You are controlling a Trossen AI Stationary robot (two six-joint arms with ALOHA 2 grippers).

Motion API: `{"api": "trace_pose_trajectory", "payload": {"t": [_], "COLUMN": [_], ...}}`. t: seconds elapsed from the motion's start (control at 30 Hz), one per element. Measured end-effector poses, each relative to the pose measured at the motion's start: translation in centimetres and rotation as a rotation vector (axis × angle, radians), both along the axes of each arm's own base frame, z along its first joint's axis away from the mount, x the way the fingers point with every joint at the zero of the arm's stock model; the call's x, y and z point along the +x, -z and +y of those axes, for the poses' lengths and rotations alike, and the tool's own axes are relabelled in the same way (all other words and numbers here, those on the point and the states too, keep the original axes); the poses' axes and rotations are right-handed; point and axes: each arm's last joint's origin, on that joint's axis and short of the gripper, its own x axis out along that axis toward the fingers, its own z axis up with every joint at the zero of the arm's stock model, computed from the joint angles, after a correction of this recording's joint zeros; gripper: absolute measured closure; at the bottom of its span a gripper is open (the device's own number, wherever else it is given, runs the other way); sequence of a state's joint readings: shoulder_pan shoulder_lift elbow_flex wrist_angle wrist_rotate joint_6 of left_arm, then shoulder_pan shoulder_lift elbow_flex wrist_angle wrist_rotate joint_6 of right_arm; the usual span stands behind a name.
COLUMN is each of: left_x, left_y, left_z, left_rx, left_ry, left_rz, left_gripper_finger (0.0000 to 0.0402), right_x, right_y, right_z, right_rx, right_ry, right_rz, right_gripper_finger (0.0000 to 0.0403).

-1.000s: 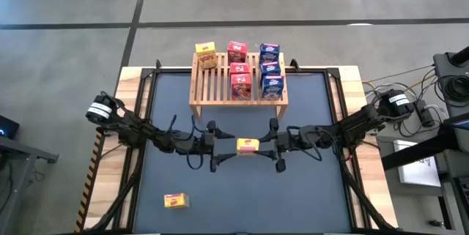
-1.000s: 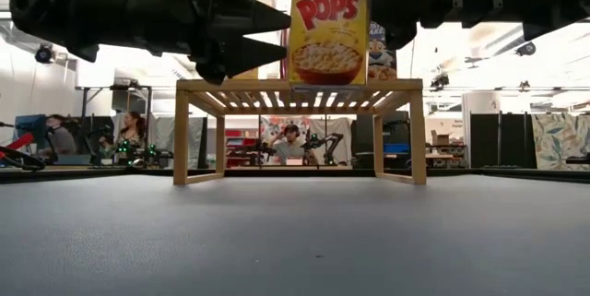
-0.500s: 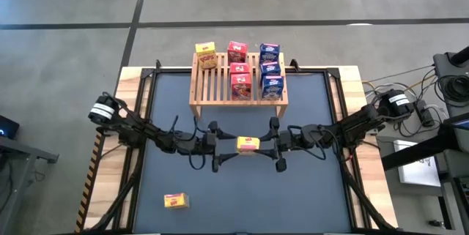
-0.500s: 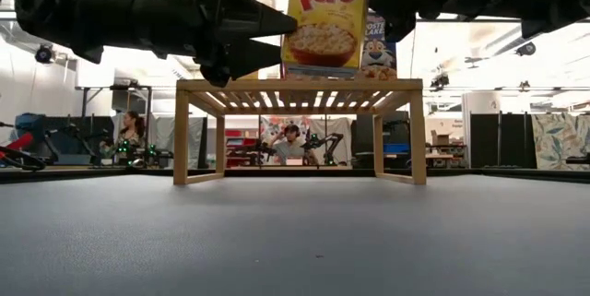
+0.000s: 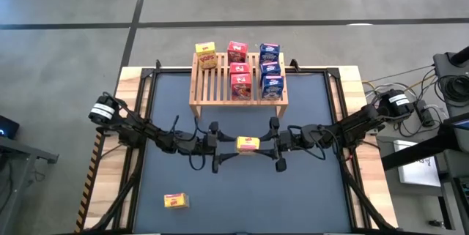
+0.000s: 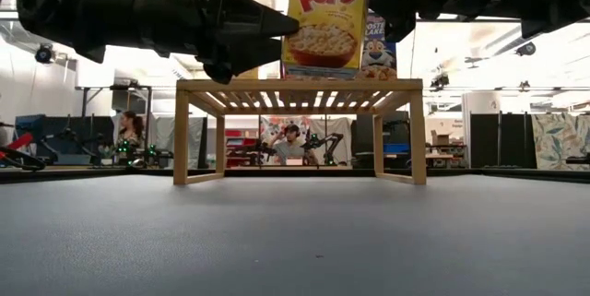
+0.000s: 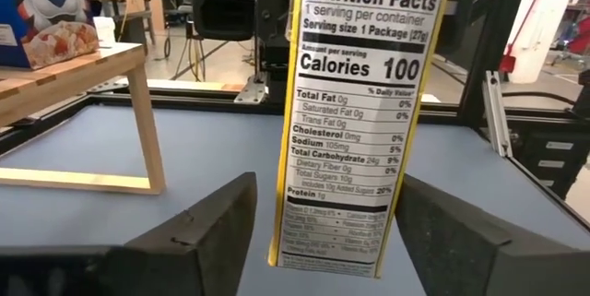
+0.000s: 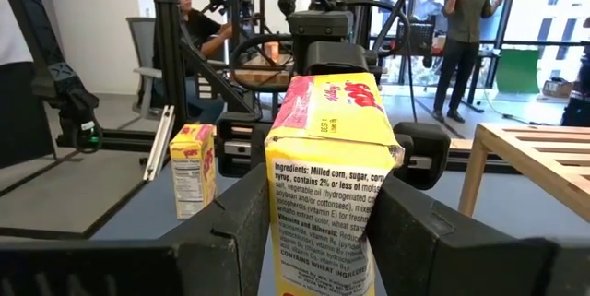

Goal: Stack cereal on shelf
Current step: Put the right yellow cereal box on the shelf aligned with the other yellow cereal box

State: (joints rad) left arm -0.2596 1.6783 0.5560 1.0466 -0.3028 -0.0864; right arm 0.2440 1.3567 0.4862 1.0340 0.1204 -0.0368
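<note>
Right gripper (image 5: 276, 146) jaws clamp yellow cereal box (image 5: 248, 144) mid-air before shelf (image 5: 238, 88); left gripper (image 5: 218, 147) jaws flank box, closing; second yellow box (image 5: 176, 201) lies on surface (image 5: 308, 191).

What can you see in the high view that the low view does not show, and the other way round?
Only the high view shows the second yellow box lying near the table's front and the boxes' layout on the rack. Only the low view shows people in the room behind and the held yellow box's printed front. Both show that box between the left end effector and right end effector, plus the rack.
</note>
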Motion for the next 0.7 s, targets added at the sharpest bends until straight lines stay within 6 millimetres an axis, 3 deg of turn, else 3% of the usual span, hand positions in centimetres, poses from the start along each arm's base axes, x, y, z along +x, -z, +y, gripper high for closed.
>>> {"api": "trace_pose_trajectory", "payload": {"t": [0.37,0.7], "left_x": [0.05,0.04], "left_y": [0.07,0.13], "left_z": [0.22,0.26], "left_rx": [0.003,0.009], "left_ry": [-0.001,-0.002], "left_rz": [0.007,0.011], "left_gripper_finger": [0.0227,0.0242], "right_x": [0.01,0.01], "right_y": [0.03,-0.02], "right_z": [-0.03,-0.05], "right_rx": [0.0,-0.006], "right_ry": [0.006,0.012], "right_rz": [0.002,-0.003], "right_gripper_finger": [0.0255,0.0204]}}
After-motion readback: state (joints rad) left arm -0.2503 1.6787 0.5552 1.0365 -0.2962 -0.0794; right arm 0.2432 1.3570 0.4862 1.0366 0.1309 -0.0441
